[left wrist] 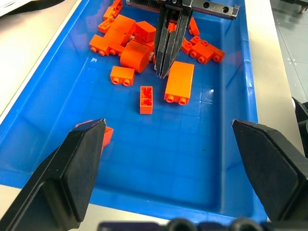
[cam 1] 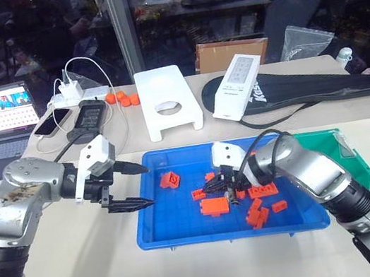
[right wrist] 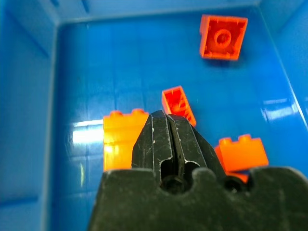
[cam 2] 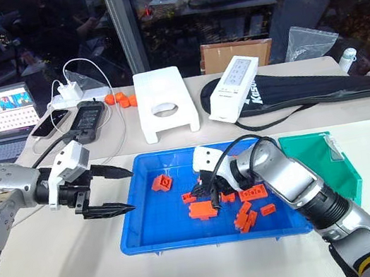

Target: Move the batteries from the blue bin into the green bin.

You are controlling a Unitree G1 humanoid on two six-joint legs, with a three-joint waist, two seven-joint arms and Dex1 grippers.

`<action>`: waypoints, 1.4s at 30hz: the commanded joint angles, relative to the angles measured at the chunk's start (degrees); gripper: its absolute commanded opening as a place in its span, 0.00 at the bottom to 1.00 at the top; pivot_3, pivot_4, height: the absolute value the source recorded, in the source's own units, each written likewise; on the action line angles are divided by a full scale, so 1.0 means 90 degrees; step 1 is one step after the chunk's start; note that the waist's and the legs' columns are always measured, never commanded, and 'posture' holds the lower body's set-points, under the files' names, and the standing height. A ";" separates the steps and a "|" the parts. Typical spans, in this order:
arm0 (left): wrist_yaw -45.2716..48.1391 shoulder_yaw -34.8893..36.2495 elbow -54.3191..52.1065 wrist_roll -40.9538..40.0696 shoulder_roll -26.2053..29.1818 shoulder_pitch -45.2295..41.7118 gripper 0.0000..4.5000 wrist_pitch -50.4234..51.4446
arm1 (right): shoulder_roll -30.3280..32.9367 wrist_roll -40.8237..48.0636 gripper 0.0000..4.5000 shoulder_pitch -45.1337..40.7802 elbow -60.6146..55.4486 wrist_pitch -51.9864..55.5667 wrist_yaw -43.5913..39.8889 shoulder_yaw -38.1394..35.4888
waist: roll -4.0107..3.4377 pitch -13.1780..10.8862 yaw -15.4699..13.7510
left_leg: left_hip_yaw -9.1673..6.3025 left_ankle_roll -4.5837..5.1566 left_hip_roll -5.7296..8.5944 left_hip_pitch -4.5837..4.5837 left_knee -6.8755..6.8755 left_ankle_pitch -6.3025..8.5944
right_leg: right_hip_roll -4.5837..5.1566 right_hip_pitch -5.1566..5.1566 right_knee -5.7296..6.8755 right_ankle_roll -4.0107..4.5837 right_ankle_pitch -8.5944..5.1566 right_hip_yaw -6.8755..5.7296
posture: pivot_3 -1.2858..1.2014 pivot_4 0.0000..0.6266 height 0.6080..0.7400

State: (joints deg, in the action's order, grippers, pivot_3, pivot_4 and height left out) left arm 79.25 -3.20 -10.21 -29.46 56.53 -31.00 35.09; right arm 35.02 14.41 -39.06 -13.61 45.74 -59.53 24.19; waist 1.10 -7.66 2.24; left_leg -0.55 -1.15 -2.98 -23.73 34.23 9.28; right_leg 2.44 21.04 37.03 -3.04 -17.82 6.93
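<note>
Right gripper (left wrist: 162,72) clenched tight, fingers pressed together w/ nothing visibly between, tip low among orange plastic toy bricks (left wrist: 179,83) inside large shallow blue plastic bin (cam 1: 157,218). Left gripper (cam 1: 134,185) spread wide, empty, hovering at bin's left rim. Small green plastic bin (cam 1: 349,156) just right of blue one on worktop (cam 1: 86,270). No batteries discernible.

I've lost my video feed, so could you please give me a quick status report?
Left end effector open beside blue bin. Right end effector shut, empty, among orange bricks. No batteries seen. Green bin partly hidden by right arm.
</note>
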 commanded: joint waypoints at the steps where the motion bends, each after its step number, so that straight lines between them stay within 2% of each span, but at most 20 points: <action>1: -0.0026 0.0193 -0.0131 -0.0032 0.0081 -0.0002 1.00 -0.0060 | 0.0321 0.0469 0.26 -0.0085 -0.0686 0.0509 -0.0389 -0.0210 | 0.0000 0.0000 -0.0023 | 0.0000 0.0000 0.0000 0.0000 0.0000 0.0000 | 0.0001 -0.0001 0.0000 0.0005 0.0002 0.0000 | 0.52 0.24 0.79; 5: -0.0008 0.0164 -0.0108 -0.0005 0.0068 -0.0004 1.00 -0.0102 | 0.0545 0.0424 0.57 0.0099 -0.0871 0.0647 -0.0419 0.0061 | 0.0000 0.0000 -0.0029 | -0.0001 0.0000 0.0000 0.0000 0.0000 0.0000 | 0.0001 -0.0001 -0.0001 0.0004 0.0002 -0.0001 | 0.52 0.24 0.79; 9: 0.0019 0.0141 -0.0086 0.0008 0.0068 -0.0036 1.00 -0.0112 | 0.0502 -0.0035 0.87 0.0234 -0.0639 0.0334 -0.0117 0.0363 | 0.0000 0.0000 -0.0013 | 0.0000 0.0000 0.0000 0.0002 0.0000 0.0000 | 0.0001 0.0000 0.0000 -0.0002 -0.0001 -0.0001 | 0.52 0.24 0.79; 11: 0.0033 0.0132 -0.0085 0.0019 0.0072 -0.0036 1.00 -0.0119 | 0.0497 -0.0247 0.98 0.0228 -0.0510 0.0208 0.0006 0.0486 | 0.0000 0.0000 0.0005 | 0.0000 0.0000 0.0000 0.0001 0.0000 0.0000 | 0.0000 0.0004 0.0001 -0.0002 -0.0001 0.0000 | 0.52 0.24 0.79; 18: 0.0047 0.0140 -0.0143 0.0011 0.0098 0.0004 1.00 -0.0093 | 0.0244 -0.0426 0.98 0.0352 -0.0293 0.0261 0.0305 0.0528 | 0.0000 0.0000 0.0003 | 0.0000 0.0000 0.0000 0.0001 0.0000 0.0000 | 0.0000 0.0003 0.0002 -0.0001 -0.0001 -0.0001 | 0.52 0.24 0.79; 21: 0.0053 0.0131 -0.0141 0.0022 0.0103 0.0000 1.00 -0.0100 | 0.0211 -0.0381 0.84 0.0348 -0.0330 0.0341 0.0279 0.0496 | 0.0000 0.0000 0.0003 | 0.0000 0.0000 0.0001 -0.0001 0.0000 0.0000 | 0.0000 0.0003 0.0002 -0.0001 -0.0001 0.0001 | 0.52 0.24 0.79; 27: 0.0062 0.0104 -0.0103 0.0056 0.0093 -0.0027 1.00 -0.0121 | 0.0172 -0.0199 0.38 0.0303 -0.0453 0.0403 0.0225 0.0299 | 0.0000 0.0000 0.0001 | 0.0000 0.0000 0.0000 0.0000 0.0001 0.0000 | 0.0000 0.0002 0.0002 -0.0001 -0.0001 0.0000 | 0.52 0.24 0.79; 28: 0.0060 0.0104 -0.0106 0.0058 0.0092 -0.0025 1.00 -0.0123 | 0.0158 -0.0156 0.33 0.0280 -0.0460 0.0416 0.0235 0.0244 | 0.0000 0.0000 0.0002 | 0.0000 0.0000 0.0000 0.0000 0.0001 0.0000 | 0.0000 0.0002 0.0002 -0.0001 -0.0001 0.0000 | 0.52 0.24 0.79; 30: 0.0056 0.0104 -0.0107 0.0057 0.0089 -0.0025 1.00 -0.0120 | 0.0091 -0.0102 0.33 0.0201 -0.0428 0.0372 0.0268 0.0130 | 0.0000 0.0000 0.0002 | 0.0000 0.0000 0.0000 0.0000 0.0000 0.0000 | 0.0000 0.0002 0.0002 -0.0002 -0.0001 -0.0001 | 0.52 0.24 0.79; 37: -0.0020 0.0120 -0.0134 0.0063 0.0049 -0.0004 1.00 -0.0136 | -0.0970 -0.0883 0.33 -0.0643 0.1223 -0.0726 0.1276 0.0141 | 0.0000 0.0000 0.0037 | -0.0002 0.0000 -0.0001 0.0008 -0.0003 0.0000 | -0.0002 0.0005 0.0009 0.0000 0.0000 0.0000 | 0.52 0.24 0.79; 39: -0.0031 0.0158 -0.0192 0.0007 0.0085 0.0029 1.00 -0.0052 | -0.1125 -0.0974 0.55 -0.0765 0.1492 -0.0944 0.1335 0.0116 | 0.0000 0.0000 0.0010 | -0.0002 0.0000 0.0000 0.0004 -0.0002 0.0000 | -0.0002 0.0005 0.0006 0.0006 0.0003 -0.0001 | 0.52 0.24 0.79; 40: -0.0021 0.0185 -0.0224 -0.0022 0.0116 0.0060 1.00 -0.0021 | -0.1152 -0.0972 0.58 -0.0784 0.1532 -0.0967 0.1293 0.0111 | 0.0000 0.0000 -0.0007 | -0.0002 0.0000 0.0000 0.0001 -0.0002 0.0000 | -0.0001 0.0004 0.0006 0.0015 0.0009 -0.0003 | 0.52 0.24 0.79; 42: -0.0012 0.0217 -0.0247 -0.0039 0.0157 0.0104 1.00 -0.0003 | -0.1166 -0.0979 0.73 -0.0791 0.1531 -0.0990 0.1216 0.0088 | 0.0000 0.0000 -0.0028 | -0.0002 0.0000 0.0001 -0.0003 -0.0002 0.0000 | 0.0000 0.0005 0.0003 0.0023 0.0013 -0.0004 | 0.52 0.24 0.79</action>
State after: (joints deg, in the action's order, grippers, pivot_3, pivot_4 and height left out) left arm 79.27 -3.17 -10.60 -29.28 56.88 -30.12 35.17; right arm 24.52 5.76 -44.85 1.13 38.48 -48.27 26.67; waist 1.11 -7.66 1.99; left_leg -0.57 -1.15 -2.98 -23.75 34.22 9.28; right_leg 2.44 21.09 37.06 -2.83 -17.70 6.89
